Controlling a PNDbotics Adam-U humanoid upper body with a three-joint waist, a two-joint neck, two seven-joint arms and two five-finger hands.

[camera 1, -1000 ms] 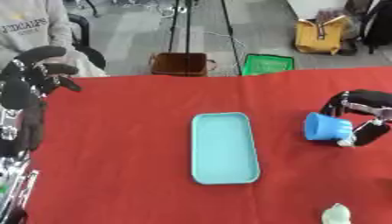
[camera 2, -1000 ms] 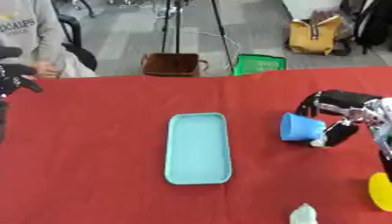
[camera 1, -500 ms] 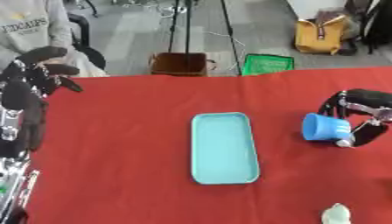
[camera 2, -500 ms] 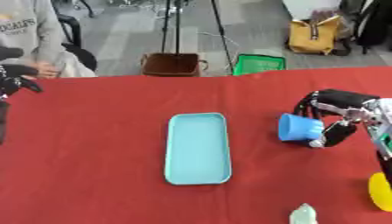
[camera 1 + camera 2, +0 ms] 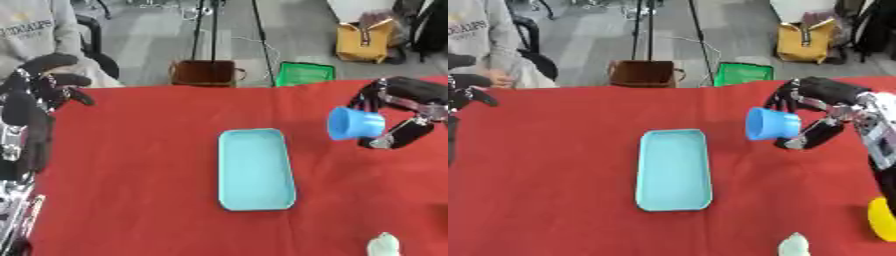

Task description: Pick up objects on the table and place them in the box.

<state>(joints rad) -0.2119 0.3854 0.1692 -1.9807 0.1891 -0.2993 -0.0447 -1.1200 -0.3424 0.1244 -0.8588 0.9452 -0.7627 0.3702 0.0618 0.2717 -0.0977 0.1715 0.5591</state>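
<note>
Lifted now, right hand [image 5: 820,117] carries blue cup [image 5: 771,124] toward box [image 5: 674,170].

**Q:** Where does the cup [image 5: 771,123] sit relative to the right hand [image 5: 822,110]?

**A:** It is held at the hand's left side, between fingers and thumb, above the table [image 5: 140,165].

**Q:** What lies further left of that hand?

**A:** The box [image 5: 255,168], flat on the table and apart from the cup.

**Q:** What lies nearer the robot than the hand?

**A:** A small object [image 5: 795,245] at the near edge, and a rounded object [image 5: 881,220] at the right edge.

**Q:** Where is the left hand [image 5: 44,80]?

**A:** At the far left, well apart from the box.
</note>
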